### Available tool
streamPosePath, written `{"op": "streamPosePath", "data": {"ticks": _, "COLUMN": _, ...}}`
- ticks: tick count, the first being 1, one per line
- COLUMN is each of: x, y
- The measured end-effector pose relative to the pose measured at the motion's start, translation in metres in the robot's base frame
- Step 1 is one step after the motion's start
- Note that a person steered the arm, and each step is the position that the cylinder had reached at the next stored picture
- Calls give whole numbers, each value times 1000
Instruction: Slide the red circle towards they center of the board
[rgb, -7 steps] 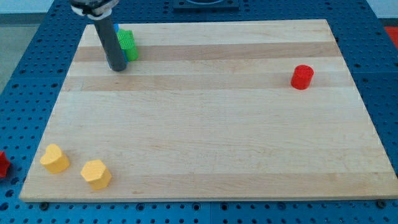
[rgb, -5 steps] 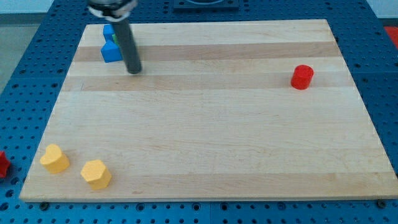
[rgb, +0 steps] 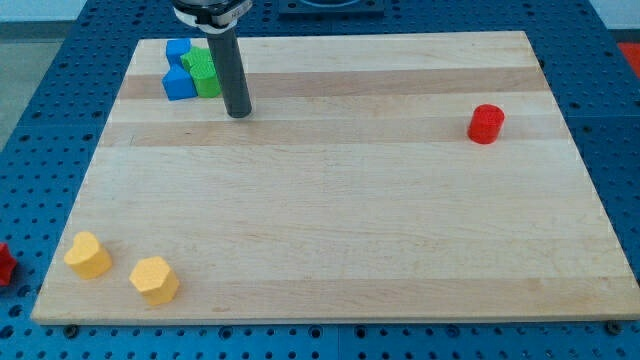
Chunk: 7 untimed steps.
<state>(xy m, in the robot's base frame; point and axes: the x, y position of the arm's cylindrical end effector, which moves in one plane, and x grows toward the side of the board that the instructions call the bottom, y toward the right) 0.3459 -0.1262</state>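
Note:
The red circle (rgb: 486, 123) is a short red cylinder near the board's right edge, in the upper half of the view. My tip (rgb: 238, 114) rests on the board at the upper left, far to the left of the red circle. It stands just right of and below a green block (rgb: 204, 72) and a blue block (rgb: 178, 73), not touching them.
A yellow heart-like block (rgb: 87, 255) and a yellow hexagon block (rgb: 154, 279) lie at the lower left corner of the wooden board (rgb: 340, 240). A red object (rgb: 4, 263) lies off the board at the view's left edge. Blue pegboard surrounds the board.
My tip has moved right along the top of the board, from left of the green block to its right. The blue and green blocks now both show. The red circle has not moved.

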Motion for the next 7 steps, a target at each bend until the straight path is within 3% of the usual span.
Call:
{"op": "streamPosePath", "data": {"ticks": 1, "x": -1, "y": 0}}
{"op": "streamPosePath", "data": {"ticks": 3, "x": -26, "y": 93}}
{"op": "streamPosePath", "data": {"ticks": 5, "x": -60, "y": 138}}
{"op": "streamPosePath", "data": {"ticks": 6, "x": -85, "y": 179}}
{"op": "streamPosePath", "data": {"ticks": 7, "x": -111, "y": 258}}
